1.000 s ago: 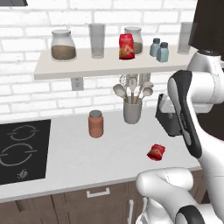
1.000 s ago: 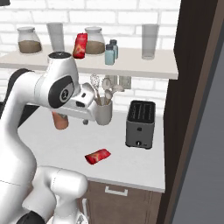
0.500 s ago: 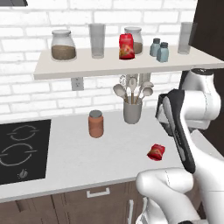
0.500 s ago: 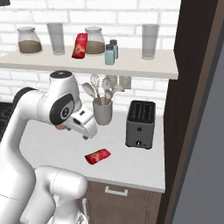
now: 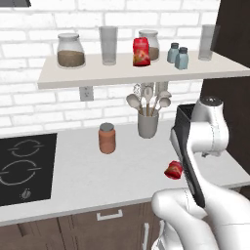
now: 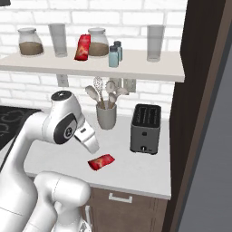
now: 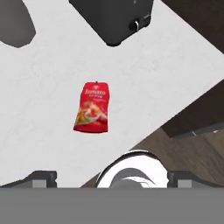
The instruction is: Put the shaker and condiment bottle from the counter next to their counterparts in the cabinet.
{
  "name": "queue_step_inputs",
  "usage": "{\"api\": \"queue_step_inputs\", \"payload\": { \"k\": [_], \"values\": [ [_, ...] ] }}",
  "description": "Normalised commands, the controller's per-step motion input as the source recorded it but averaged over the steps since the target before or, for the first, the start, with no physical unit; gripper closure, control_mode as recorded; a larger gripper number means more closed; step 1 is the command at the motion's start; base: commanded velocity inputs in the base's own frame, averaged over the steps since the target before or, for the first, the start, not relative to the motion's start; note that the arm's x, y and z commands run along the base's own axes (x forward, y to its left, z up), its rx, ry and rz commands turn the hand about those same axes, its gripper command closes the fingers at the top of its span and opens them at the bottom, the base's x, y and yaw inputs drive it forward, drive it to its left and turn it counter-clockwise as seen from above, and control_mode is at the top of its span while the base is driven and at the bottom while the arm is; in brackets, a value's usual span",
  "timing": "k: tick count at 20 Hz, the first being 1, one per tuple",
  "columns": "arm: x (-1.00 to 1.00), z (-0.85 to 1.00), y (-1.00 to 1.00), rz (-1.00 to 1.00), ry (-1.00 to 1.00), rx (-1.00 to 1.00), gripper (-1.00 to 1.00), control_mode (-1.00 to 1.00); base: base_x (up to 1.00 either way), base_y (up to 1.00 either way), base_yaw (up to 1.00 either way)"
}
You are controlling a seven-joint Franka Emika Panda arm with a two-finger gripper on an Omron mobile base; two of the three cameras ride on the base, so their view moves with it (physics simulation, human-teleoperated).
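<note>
Across the bottom, pale counter (image 5: 73, 176). Above it, against white brick, long shelf (image 5: 122, 75) bearing jars and glasses. At the counter's right end, dark toaster (image 6: 145, 129); left of that, grey crock (image 5: 147, 125) of utensils, then orange jar (image 5: 107, 138), well apart. Over the counter's front edge, gripper (image 7: 112, 178) pointing down, jaws spread wide, nothing between them. Below it, red bottle (image 7: 91, 107), flat on the counter, label up, near the front edge, apart from the toaster. On the shelf, upright twin bottle (image 5: 141, 52); just right of it, two shakers (image 5: 182, 57) side by side.
</note>
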Motion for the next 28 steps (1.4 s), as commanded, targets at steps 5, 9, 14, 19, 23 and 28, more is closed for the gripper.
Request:
{"api": "queue_step_inputs", "payload": {
  "k": [5,9,14,19,23,28],
  "values": [
    [0.35,-0.2,0.0,-0.05,0.0,0.0,-1.0,-1.0,0.0,0.0,0.0],
    [0.53,-0.47,0.0,-0.06,0.0,0.0,-1.0,-1.0,0.0,0.0,0.0],
    [0.22,-0.22,0.0,-0.01,0.0,0.02,-1.0,-1.0,0.0,0.0,0.0],
    [0.11,-0.26,-0.07,0.0,0.0,0.06,-1.0,-1.0,0.0,0.0,0.0],
    [0.01,-0.21,-0.16,0.0,0.0,0.03,-1.0,-1.0,0.0,0.0,0.0],
    [0.0,-0.24,0.0,0.0,0.0,-0.01,-1.0,-1.0,0.0,0.0,0.0]
  ]
}}
